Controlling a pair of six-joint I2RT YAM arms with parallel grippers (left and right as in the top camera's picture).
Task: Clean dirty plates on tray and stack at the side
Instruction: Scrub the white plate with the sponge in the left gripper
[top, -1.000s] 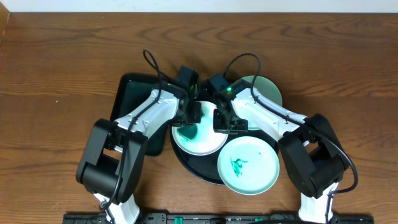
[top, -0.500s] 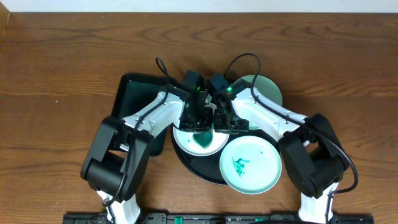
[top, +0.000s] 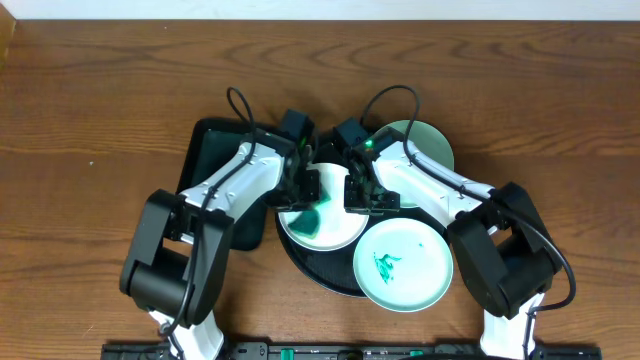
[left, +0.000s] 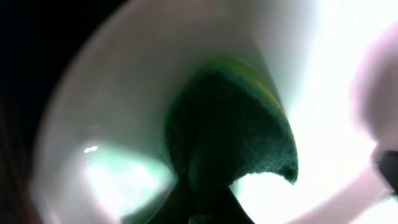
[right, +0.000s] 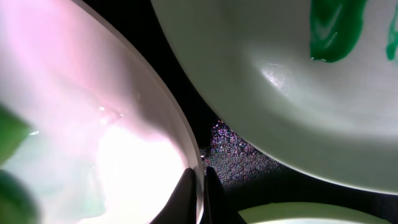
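Leftward went the left hand (top: 306, 192) clamping one sponge (left: 231, 138); right hand (right: 200, 180) pinches one of three plates (top: 338, 236).

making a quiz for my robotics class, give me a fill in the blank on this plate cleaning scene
The left tool holds a green ___ against the white plate. The right tool pinches that plate's ___. The round tray under it is coloured ___.
Missing: sponge, rim, black.
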